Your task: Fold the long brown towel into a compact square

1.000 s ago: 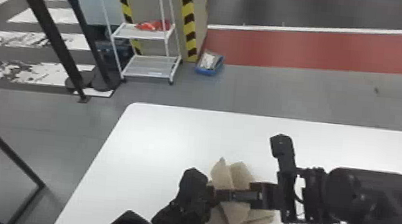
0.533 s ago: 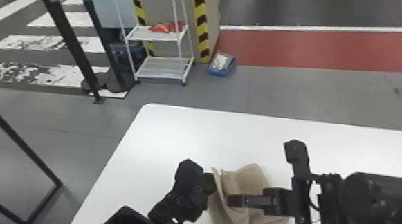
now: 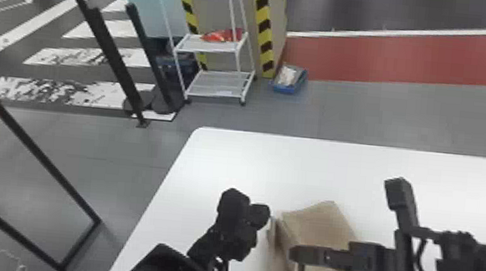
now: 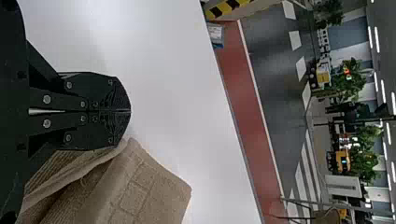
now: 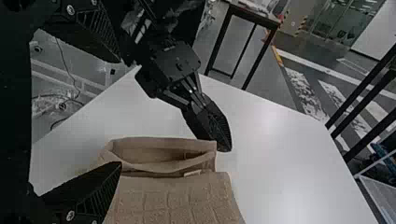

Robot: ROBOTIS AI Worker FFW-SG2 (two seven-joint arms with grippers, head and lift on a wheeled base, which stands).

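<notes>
My left gripper (image 3: 259,216) is narrow, my right gripper (image 3: 297,259) wide, the towel (image 3: 322,224) roughly lengthwise toward me, a blue bin (image 3: 287,89) holding something pale.

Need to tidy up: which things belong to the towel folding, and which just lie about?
For the job: brown towel, white table beneath, left claw, right claw.
Lying about: white rack, red thing on its shelf, blue box on the floor.

Head view tally: 1 brown towel (image 3: 322,224), 1 white table (image 3: 252,159), 1 dark-framed table (image 3: 50,162), 2 grippers (left gripper (image 3: 252,226), right gripper (image 3: 298,257)), 1 white rack (image 3: 207,51) with 2 shelves (image 3: 219,87), 1 blue bin (image 3: 286,88), 2 black posts (image 3: 107,49).
</notes>
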